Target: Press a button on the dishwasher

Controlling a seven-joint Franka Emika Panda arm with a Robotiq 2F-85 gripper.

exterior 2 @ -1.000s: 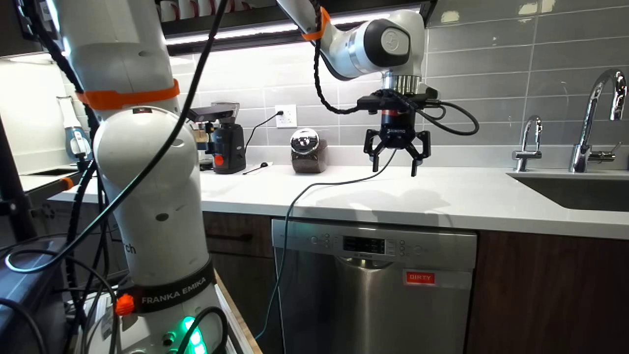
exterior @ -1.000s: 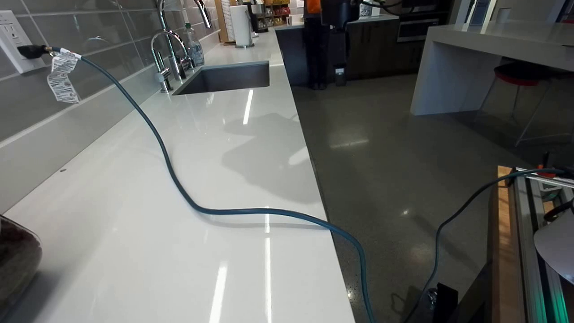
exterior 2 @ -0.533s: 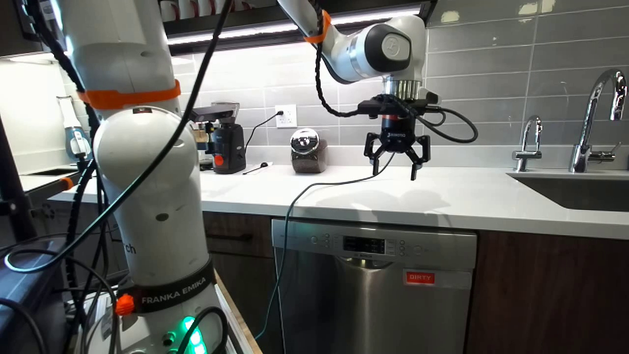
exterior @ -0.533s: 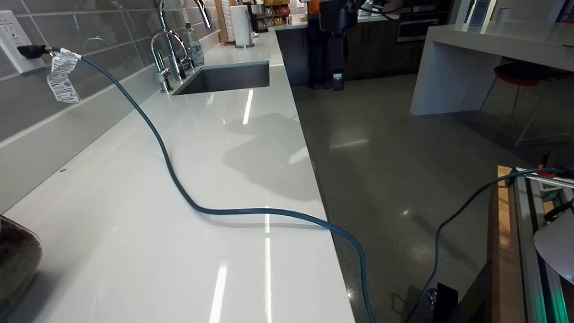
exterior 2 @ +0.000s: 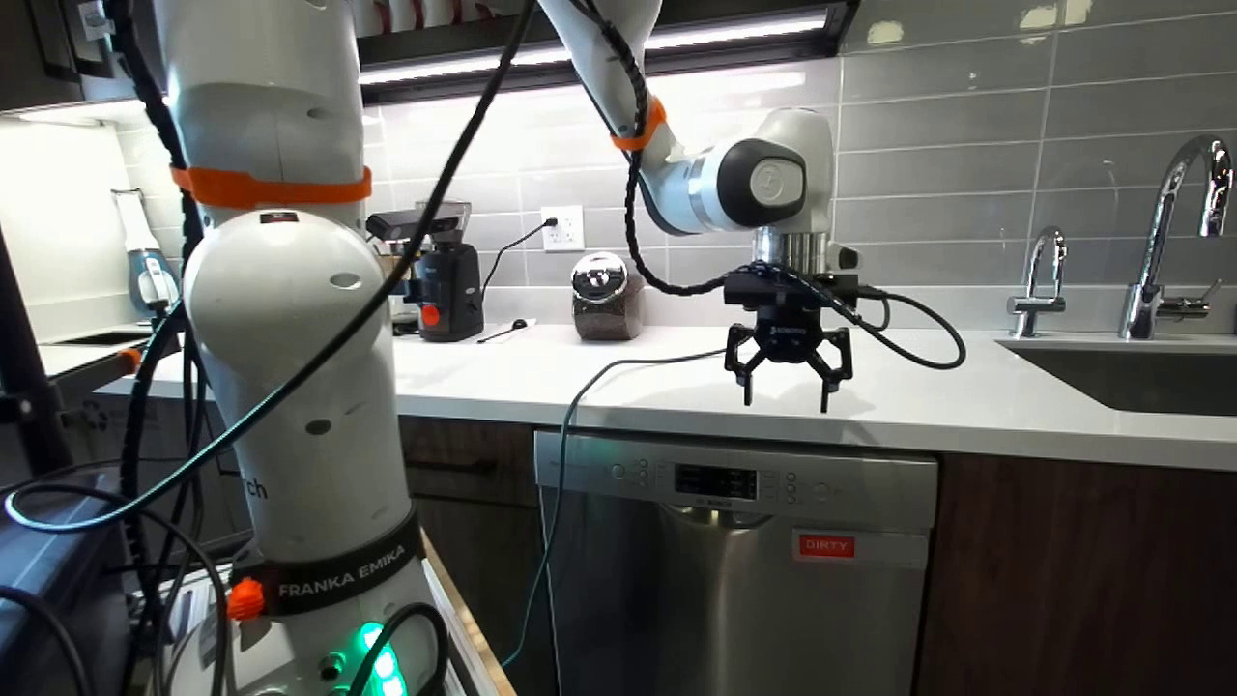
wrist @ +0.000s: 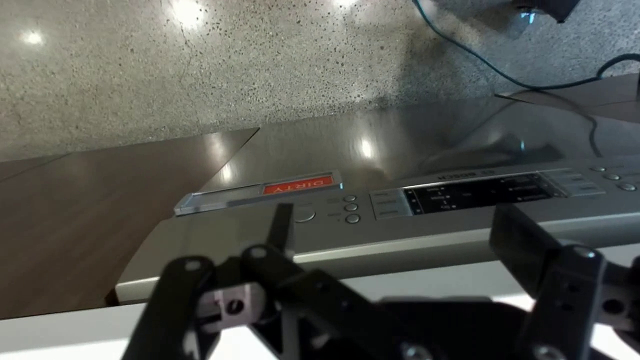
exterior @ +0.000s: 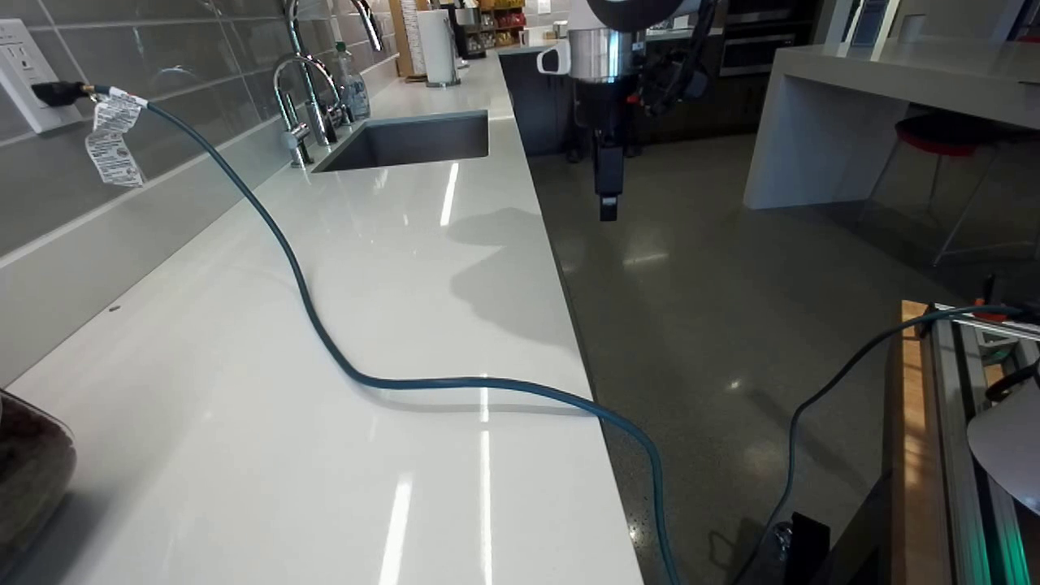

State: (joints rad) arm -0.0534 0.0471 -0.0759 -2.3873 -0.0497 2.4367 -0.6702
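Pointing down, the black gripper (exterior 2: 786, 401) has its two fingers (wrist: 520, 242) spread well apart, a wide gap between them. The white arm (exterior 2: 309, 474) holds it near the front edge of the pale counter (exterior: 244, 471); in an exterior view it shows beyond that edge, against the dark floor (exterior: 731, 366). The dishwasher (exterior 2: 734, 599) is built in under the counter, its steel door (exterior 2: 821, 628) closed, its control strip (exterior 2: 870, 480) lower than the gripper. In the wrist view the strip runs slantwise across the picture, upside down: three small round buttons (wrist: 351, 206) and part of a dark display (wrist: 480, 194) appear between the two fingers, while a larger round button (wrist: 304, 215) shows just beside one of them. How near the fingers are to the strip I cannot tell from these angles. Fixed to the door, just below the strip, is a red DIRTY sign (exterior 2: 826, 547). A teal cable (exterior: 455, 383) runs from a wall outlet (exterior: 28, 65) across the counter and over its edge, dropping in front of one end of the dishwasher. Farther along the counter lies a sink (exterior: 422, 138) with two chrome taps (exterior 2: 1036, 304) beside it, and near the tiled wall (exterior 2: 947, 193) stands a jar (exterior 2: 604, 314) with a silver lid.
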